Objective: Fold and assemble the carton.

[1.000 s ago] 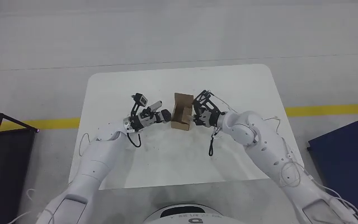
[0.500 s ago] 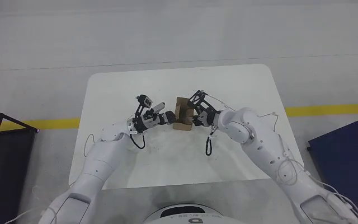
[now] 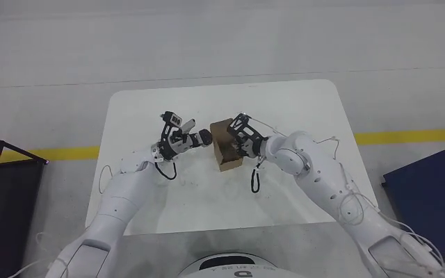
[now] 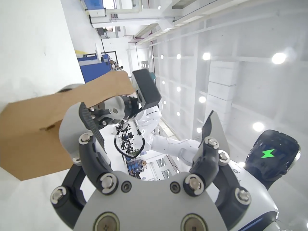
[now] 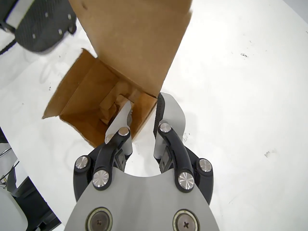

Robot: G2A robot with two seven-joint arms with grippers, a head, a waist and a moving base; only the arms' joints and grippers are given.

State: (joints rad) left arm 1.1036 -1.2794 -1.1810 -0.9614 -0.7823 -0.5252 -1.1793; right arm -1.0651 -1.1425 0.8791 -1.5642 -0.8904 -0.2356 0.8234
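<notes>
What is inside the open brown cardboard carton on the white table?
Inside the brown cardboard carton are folded bottom flaps and one finger of the right gripper, which is closing on a wall. That finger covers part of the carton's floor, so what lies beneath it cannot be seen.

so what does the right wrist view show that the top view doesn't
Right wrist view: the open inside of the carton, with one finger of the right gripper in it and one outside the wall. Top view: the whole table outline and the yellow floor line. Both: the carton, the right gripper astride its wall, the left gripper close beside.
</notes>
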